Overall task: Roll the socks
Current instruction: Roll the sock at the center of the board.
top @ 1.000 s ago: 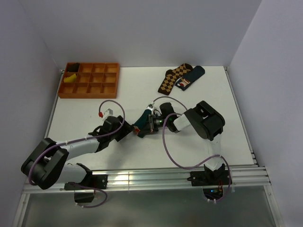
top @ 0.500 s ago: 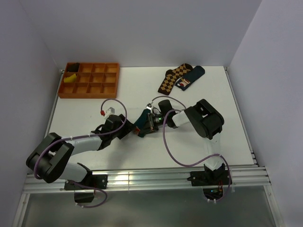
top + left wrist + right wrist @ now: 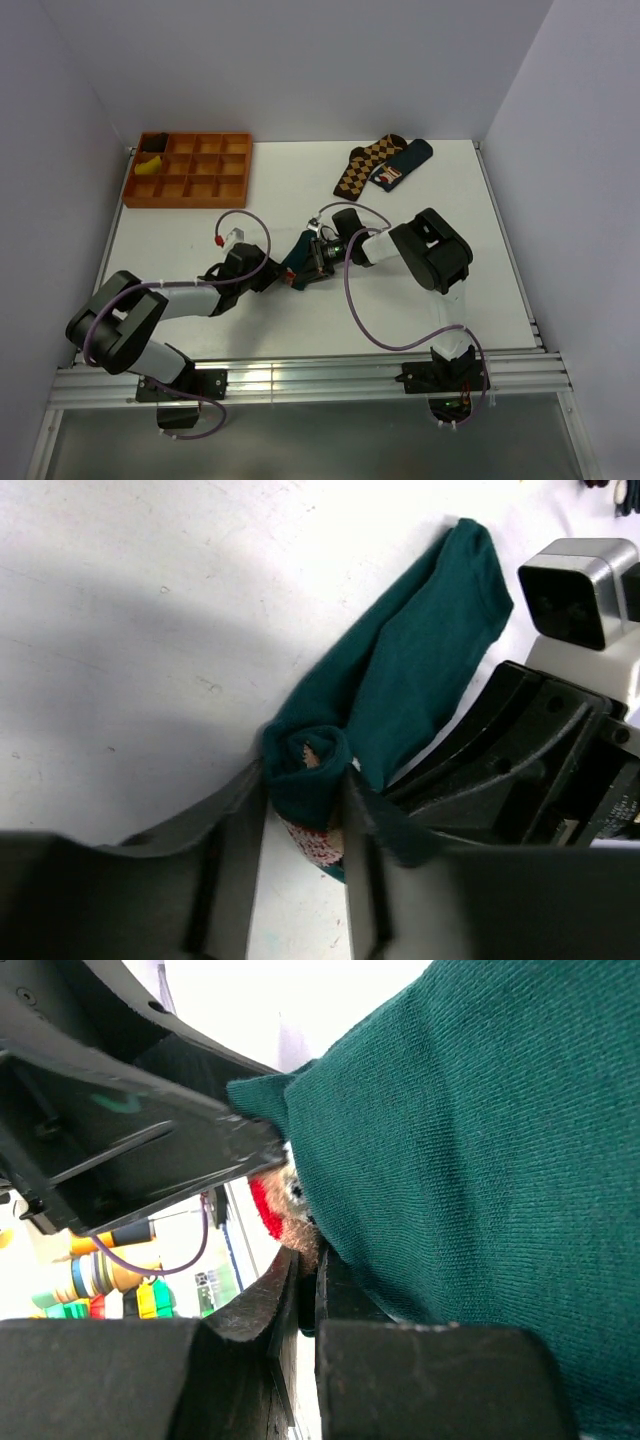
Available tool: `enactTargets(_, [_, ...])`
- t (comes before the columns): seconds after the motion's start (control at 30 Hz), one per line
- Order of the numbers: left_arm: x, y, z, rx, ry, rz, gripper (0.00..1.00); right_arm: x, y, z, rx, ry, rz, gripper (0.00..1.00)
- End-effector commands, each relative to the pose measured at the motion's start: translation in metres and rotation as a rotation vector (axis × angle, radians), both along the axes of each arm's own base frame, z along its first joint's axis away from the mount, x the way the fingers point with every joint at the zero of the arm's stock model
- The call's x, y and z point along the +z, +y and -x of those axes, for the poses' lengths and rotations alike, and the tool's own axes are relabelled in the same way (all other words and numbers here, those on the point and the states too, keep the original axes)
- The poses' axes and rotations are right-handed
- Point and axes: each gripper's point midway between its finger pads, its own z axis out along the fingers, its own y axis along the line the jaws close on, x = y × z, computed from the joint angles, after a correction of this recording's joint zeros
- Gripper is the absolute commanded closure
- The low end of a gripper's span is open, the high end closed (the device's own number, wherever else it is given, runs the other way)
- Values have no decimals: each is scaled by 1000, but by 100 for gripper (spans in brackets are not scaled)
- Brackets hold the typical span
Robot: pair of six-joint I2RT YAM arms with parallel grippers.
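Teal-green fabric makes up the item under inspection. The pair of short, dark teal-green socks [image 3: 299, 250] is found near the middle of the white surface [image 3: 180, 225], lying between the two arms.

In the left wrist view the long axis of the socks runs from a rolled end at lower centre of the frame to a flat, unrolled end at upper right. The rolled end sits directly between the fingers of the left gripper [image 3: 303, 785], which stand on both sides of it. The left gripper is therefore recorded as closing around the roll. A small red-and-white cartoon patch [image 3: 315, 845] shows just beneath it.

The right gripper [image 3: 305, 1275] is clenched almost finger to finger. In its own view a thin fold of the teal fabric beside the patch appears to be pinched there, though the depth of that hold cannot be told.

The unrolled length lies away from the left gripper, toward the upper right of that frame, and passes close alongside the black body of the right gripper. It is judged that any further rolling must be carried along this axis. The left gripper is placed at the working end. The two grippers are noted as standing just beside one another, which leaves little room for turning.
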Motion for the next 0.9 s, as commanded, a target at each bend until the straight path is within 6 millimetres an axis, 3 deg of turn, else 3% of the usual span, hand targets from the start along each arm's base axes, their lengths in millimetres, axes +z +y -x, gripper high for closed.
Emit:
enactTargets(0.0, [-19,4,10,4,77,-44,63,-48,-25,8,-59,50,206,100])
enactTargets(0.03, [-20,5,10,10,83,-53,72,-48,-26,8,-60,40,211,100])
enactTargets(0.17, [-23,8,8,12,116,-106,87,-39,-30,3,-55,-58,247,94])
enactTargets(0.33, [-21,10,8,-5,129,-162,99,-11,-35,-8,-109,-254,268,66])
enactTargets(0.4, [-16,7,5,-24,122,-192,100,-1,-33,-9,-111,-354,275,57])
enactTargets(0.6, [-14,1,4,-87,143,-279,100,36,-42,-25,-219,-688,368,51])
enactTargets(0.63, [-13,0,5,-97,143,-289,100,36,-41,-17,-202,-736,376,51])
enactTargets(0.67, [-12,-3,5,-106,145,-297,100,47,-45,-25,-248,-803,401,50])
enactTargets(0.73, [-12,-4,5,-115,152,-311,100,53,-46,-21,-258,-883,415,49])
enactTargets(0.87, [-13,-10,6,-140,168,-321,100,74,-32,-11,-245,-1086,433,47])
